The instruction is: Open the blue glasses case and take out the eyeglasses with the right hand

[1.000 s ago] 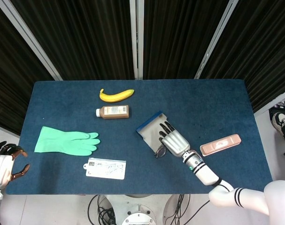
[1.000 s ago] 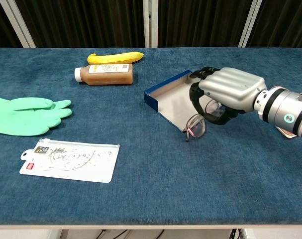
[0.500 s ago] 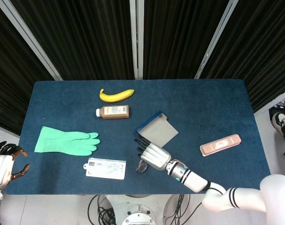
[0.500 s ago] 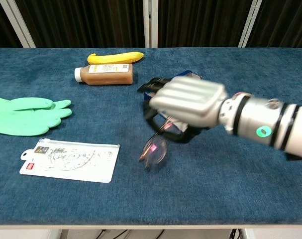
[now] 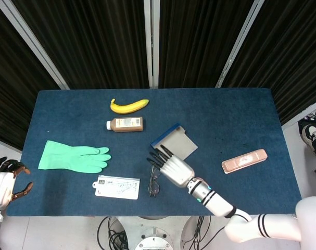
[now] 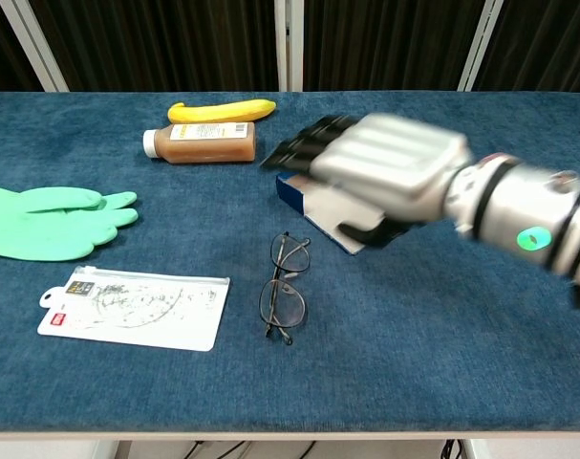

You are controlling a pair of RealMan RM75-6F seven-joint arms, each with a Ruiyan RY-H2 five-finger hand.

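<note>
The blue glasses case (image 5: 173, 142) (image 6: 320, 212) lies open near the table's middle, its pale inside showing. The eyeglasses (image 5: 153, 181) (image 6: 284, 286) lie flat on the blue cloth just in front of the case. My right hand (image 5: 173, 167) (image 6: 383, 173) hovers above the case's front edge, fingers stretched out and apart, holding nothing; it is motion-blurred in the chest view. My left hand (image 5: 5, 179) shows at the table's left front corner, off the cloth, fingers loosely curled, holding nothing.
A green rubber glove (image 5: 73, 158) and a clear zip bag (image 5: 116, 187) lie at the front left. A banana (image 5: 128, 105) and a brown bottle (image 5: 125, 124) sit to the left of the case, toward the back. A pink case (image 5: 244, 160) lies at the right.
My right hand carried the eyeglasses out of the case toward the front left, let them go onto the cloth, then opened and rose back over the case.
</note>
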